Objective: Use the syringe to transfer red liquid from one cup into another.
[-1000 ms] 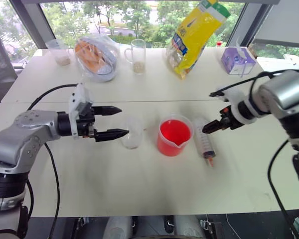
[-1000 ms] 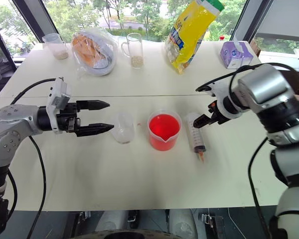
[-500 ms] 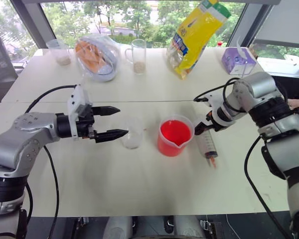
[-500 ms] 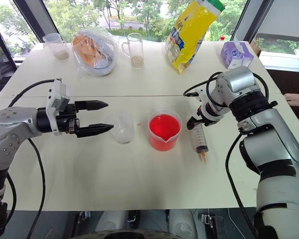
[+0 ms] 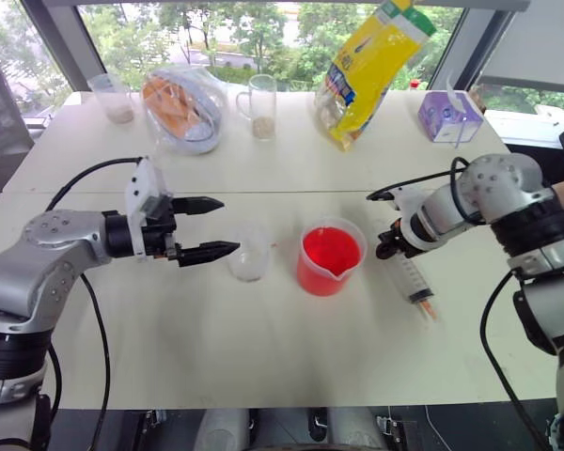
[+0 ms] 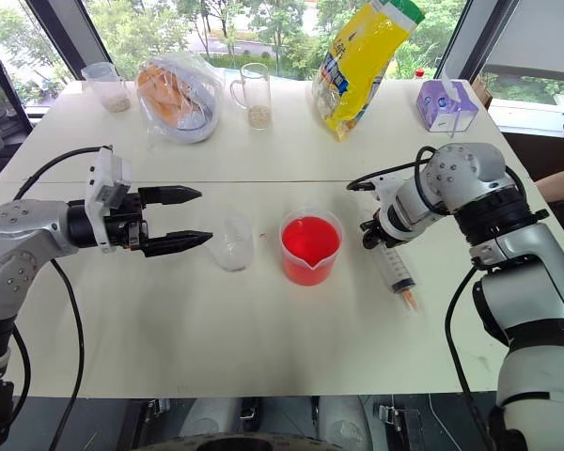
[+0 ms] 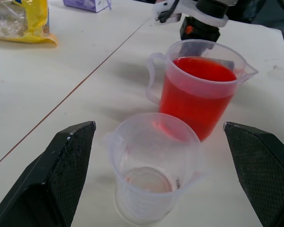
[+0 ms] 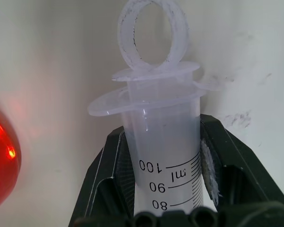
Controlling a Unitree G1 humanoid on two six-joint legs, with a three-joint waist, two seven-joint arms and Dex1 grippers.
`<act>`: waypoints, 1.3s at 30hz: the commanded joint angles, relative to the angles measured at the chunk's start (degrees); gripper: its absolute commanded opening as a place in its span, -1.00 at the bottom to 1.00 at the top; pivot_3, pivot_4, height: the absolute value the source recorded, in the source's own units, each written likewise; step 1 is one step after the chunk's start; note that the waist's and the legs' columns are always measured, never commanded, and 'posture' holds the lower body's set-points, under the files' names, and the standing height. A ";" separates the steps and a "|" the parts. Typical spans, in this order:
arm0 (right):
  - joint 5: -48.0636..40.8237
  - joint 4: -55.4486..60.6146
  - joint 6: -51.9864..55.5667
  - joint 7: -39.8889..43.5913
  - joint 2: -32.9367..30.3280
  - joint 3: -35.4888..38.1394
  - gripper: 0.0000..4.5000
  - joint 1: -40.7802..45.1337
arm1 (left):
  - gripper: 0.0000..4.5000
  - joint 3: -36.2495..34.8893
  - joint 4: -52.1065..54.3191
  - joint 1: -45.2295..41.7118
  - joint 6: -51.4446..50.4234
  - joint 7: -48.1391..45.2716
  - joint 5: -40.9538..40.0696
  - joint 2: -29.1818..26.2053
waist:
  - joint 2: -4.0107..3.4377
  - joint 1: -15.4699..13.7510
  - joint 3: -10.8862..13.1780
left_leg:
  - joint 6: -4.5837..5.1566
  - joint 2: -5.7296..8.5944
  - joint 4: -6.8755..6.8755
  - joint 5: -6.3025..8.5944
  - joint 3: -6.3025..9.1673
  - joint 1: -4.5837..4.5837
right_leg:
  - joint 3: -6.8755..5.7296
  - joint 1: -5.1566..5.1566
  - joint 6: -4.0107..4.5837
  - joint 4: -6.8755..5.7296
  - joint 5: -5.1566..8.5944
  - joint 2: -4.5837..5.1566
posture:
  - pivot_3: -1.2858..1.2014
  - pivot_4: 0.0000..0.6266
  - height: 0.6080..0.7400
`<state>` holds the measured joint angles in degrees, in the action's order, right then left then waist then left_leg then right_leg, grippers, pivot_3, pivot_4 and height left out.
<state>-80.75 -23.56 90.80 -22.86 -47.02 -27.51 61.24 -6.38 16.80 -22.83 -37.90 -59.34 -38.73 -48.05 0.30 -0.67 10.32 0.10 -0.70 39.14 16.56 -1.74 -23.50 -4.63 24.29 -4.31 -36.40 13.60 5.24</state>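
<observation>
On the white table (image 5: 263, 357), my right gripper (image 8: 158, 156) is clamping the syringe (image 5: 415, 282) beside the red beaker (image 5: 329, 258); my left gripper (image 5: 207, 228) is hovering wide open near the small cup (image 5: 249, 256).

Syringe (image 6: 399, 273) flat on table — beaker (image 6: 310, 246) red-filled — small cup (image 6: 233, 241) empty

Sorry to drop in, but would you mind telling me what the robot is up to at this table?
It is setting up to move red liquid between cups by syringe. The right gripper is shut on the barrel of the large clear plastic syringe, which lies on the white table with its orange tip pointing away from the wide spouted beaker of red liquid. The left gripper hovers open beside the small, empty clear plastic cup. Nothing has been drawn up yet.
</observation>
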 commanded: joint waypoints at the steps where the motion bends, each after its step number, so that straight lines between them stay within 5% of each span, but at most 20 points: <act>1: -7.91 0.61 1.70 -6.51 -3.42 3.09 -0.36 -2.62 | 1.00 -0.61 0.13 -1.52 1.13 -0.66 -0.10 0.05 | 0.00 -0.22 0.00 | 0.00 0.01 0.00 0.00 0.00 -0.01 | 0.00 0.00 0.00 0.01 0.00 0.01 | 0.03 -0.52 1.00; 5: -6.97 14.10 -3.41 -10.34 -9.41 19.01 -0.36 -7.03 | 1.00 0.32 -2.26 -4.43 1.01 -1.50 -0.16 0.71 | -0.08 -0.63 0.06 | 0.01 0.06 0.02 0.00 0.00 -0.14 | -0.01 0.02 -0.01 0.10 -0.01 0.05 | 0.03 -0.52 1.00; 11: 5.21 39.36 -13.86 11.54 -17.29 29.16 -0.36 -11.33 | 1.00 2.79 -7.32 -13.08 -0.42 -4.13 -0.83 2.94 | -0.08 0.26 0.06 | 0.04 -0.01 0.05 0.02 -0.02 -0.43 | 0.07 0.32 -0.19 0.25 -0.11 -0.21 | 0.03 -0.52 1.00; 19: 3.90 49.99 -33.87 28.04 -6.97 47.86 -0.36 -16.54 | 1.00 6.31 -18.48 -27.51 -0.39 -10.81 0.16 6.71 | -0.06 -0.03 0.13 | 0.00 -0.14 0.09 -0.01 -0.07 -0.31 | 0.17 0.26 -0.02 0.23 -0.22 -0.36 | 0.03 -0.52 1.00; 24: 4.73 53.96 -39.32 31.62 -0.88 46.71 -0.36 -18.57 | 1.00 7.11 -22.88 -32.77 -1.14 -14.13 0.34 8.44 | -0.04 0.04 0.12 | 0.01 -0.14 0.09 -0.01 -0.10 -0.31 | 0.18 0.24 -0.02 0.24 -0.22 -0.33 | 0.03 -0.52 1.00; 39: 29.65 60.01 -55.75 47.30 11.10 32.56 -0.36 -38.69 | 1.00 8.65 -21.93 -40.89 -6.48 -14.32 -0.30 14.89 | -0.02 0.01 0.12 | 0.01 -0.04 0.12 -0.01 -0.09 -0.23 | 0.24 0.21 -0.05 0.17 -0.24 -0.27 | 0.03 -0.52 1.00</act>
<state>-52.29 34.69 36.94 23.65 -36.47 4.73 22.20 2.66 -6.52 -61.79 -44.39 -74.55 -38.76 -33.30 0.28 -0.66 10.44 0.11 -0.74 39.26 16.55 -1.83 -23.73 -4.39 24.49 -4.36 -36.24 13.36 4.96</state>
